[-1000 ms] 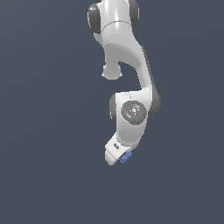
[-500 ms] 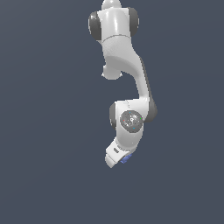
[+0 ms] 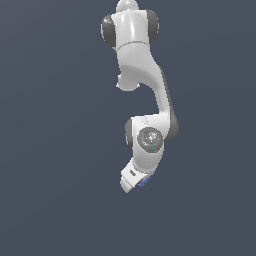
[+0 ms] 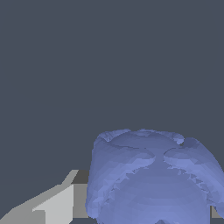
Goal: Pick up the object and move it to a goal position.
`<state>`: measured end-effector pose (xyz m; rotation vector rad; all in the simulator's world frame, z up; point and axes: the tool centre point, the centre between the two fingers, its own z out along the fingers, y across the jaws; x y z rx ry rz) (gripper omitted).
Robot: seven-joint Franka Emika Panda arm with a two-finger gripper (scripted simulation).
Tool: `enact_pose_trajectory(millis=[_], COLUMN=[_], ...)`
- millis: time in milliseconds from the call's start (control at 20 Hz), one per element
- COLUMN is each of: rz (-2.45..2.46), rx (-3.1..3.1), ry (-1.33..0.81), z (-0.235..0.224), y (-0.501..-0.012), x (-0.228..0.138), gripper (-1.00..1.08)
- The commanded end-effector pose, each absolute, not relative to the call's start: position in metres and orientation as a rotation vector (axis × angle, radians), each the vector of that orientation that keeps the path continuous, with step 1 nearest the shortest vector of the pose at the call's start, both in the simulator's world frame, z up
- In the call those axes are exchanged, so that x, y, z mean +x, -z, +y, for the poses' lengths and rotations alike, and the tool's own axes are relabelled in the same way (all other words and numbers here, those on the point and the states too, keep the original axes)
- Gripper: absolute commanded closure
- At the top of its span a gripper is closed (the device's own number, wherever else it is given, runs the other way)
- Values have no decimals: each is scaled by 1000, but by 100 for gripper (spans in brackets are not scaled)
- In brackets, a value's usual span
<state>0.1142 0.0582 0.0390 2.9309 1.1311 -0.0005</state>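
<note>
The object (image 4: 151, 179) is a periwinkle-blue lumpy blob that fills much of the wrist view, held between my fingers; one grey-white finger (image 4: 57, 203) shows beside it. In the exterior view only a small blue sliver of the object (image 3: 143, 183) peeks out at the tip of the white hand. My gripper (image 3: 137, 184) hangs at the low end of the white arm, shut on the object, low over the plain floor on which it rests.
The white arm (image 3: 137, 65) reaches down from the upper edge of the exterior view, with its wrist joint (image 3: 149, 140) just above the hand. Around it is only a plain dark grey-blue background.
The arm has sunk a little lower in the exterior view, carrying the hand with it. The hand is now around the object, which it did not hold before.
</note>
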Motion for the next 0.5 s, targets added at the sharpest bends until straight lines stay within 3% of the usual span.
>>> enact_pose_trajectory(millis=[0,450], rz=[1131,1131], rx=[2931,2931], ry=[0,0], z=[58,59], y=[-39,-43], x=[114,113], gripper=[108,108])
